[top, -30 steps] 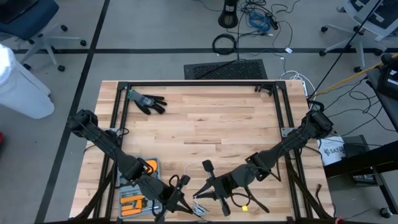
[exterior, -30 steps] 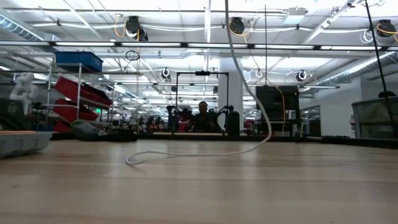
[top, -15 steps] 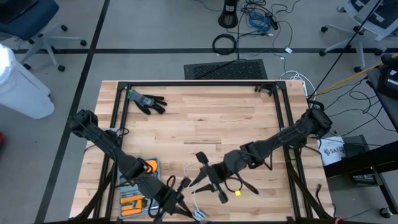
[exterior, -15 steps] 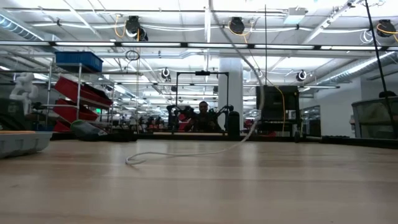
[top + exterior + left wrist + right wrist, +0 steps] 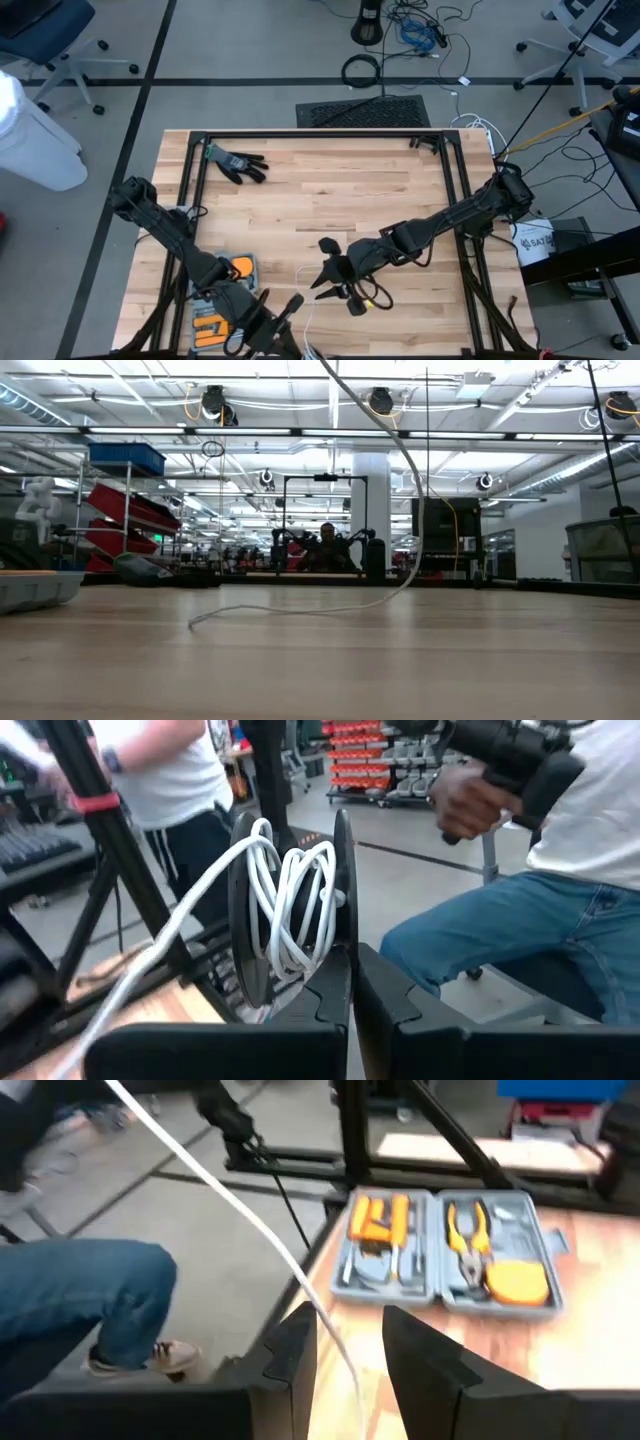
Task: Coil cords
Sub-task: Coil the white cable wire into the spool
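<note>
The left gripper [image 5: 350,990] sits at the near edge of the table, left of centre, with its jaws closed on a black spool [image 5: 290,915] that carries several turns of the white cord [image 5: 300,905]. The spool stands on edge between the fingers, its axle running across the jaws. From the spool the cord [image 5: 308,300] runs onto the wooden table [image 5: 330,200] and ends in a loose curl in front of the right gripper [image 5: 335,280].

The right gripper stands with its jaws parted and grips nothing — the cord [image 5: 250,1220] passes crosswise in front of its fingertips. The right arm is therefore the nearer one to the free run of cord, which lies between the two grippers. A grey tool case [image 5: 450,1250] lies just beside the left arm.

Compared with a second ago, the right gripper has released and moved farther from the near edge, and the left gripper has moved closer to that edge. In the low view the cord's loose end [image 5: 215,615] has shifted slightly on the tabletop.
</note>
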